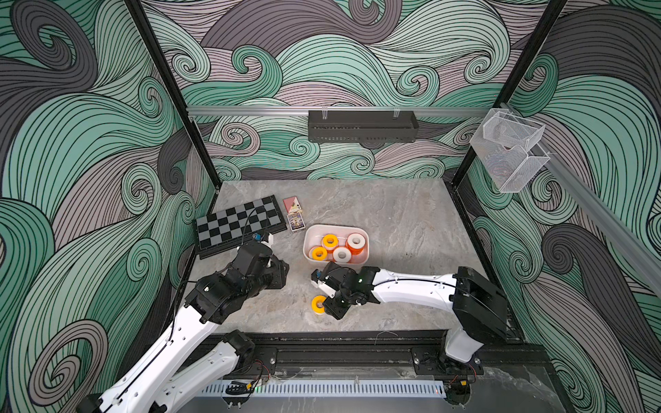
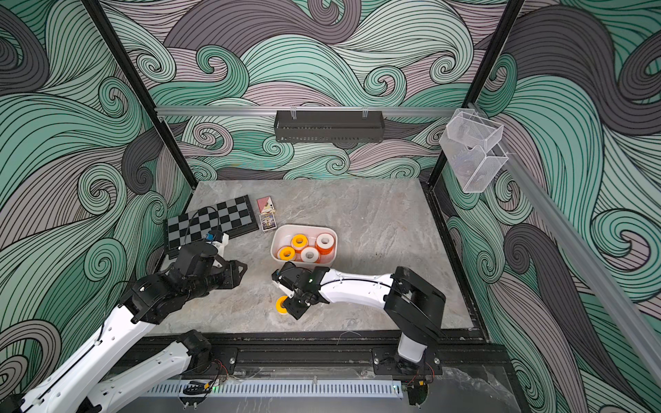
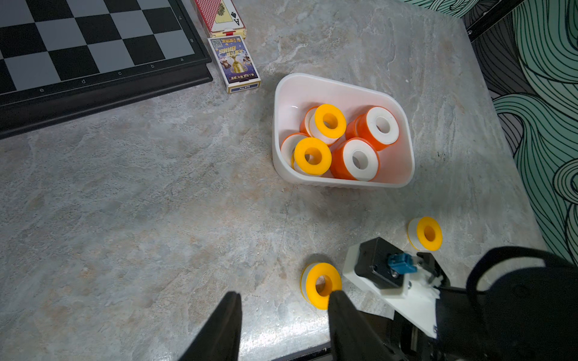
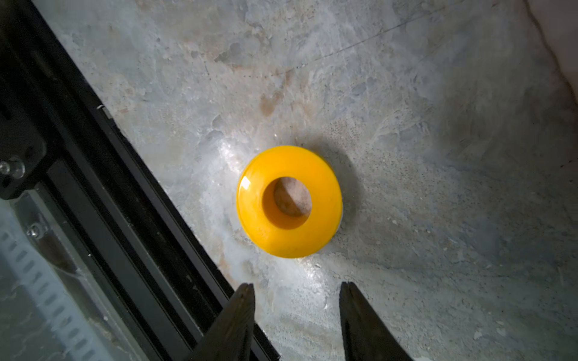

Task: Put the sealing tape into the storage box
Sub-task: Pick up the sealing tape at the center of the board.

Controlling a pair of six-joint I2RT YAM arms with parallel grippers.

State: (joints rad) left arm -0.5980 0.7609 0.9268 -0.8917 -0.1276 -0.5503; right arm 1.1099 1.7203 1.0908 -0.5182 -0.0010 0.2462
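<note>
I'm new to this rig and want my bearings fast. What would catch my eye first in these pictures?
The brightest spot is the cluster of orange and yellow sealing tape rolls piled in the white storage box at mid-table. Next, a loose yellow roll lies flat near the front edge, just ahead of the open right gripper. The black-and-grey chessboard sits at the table's back left.

Left arm (image 1: 171,347) and right arm (image 1: 411,286): glossy white link shells with screw holes, matte black joint housings, black cables (image 3: 516,252), white wrist camera mounts (image 3: 403,297) with blue connectors; left claw (image 3: 284,295) and right claw (image 4: 297,284), two tapered black fingers (image 4: 359,325) each.
</note>
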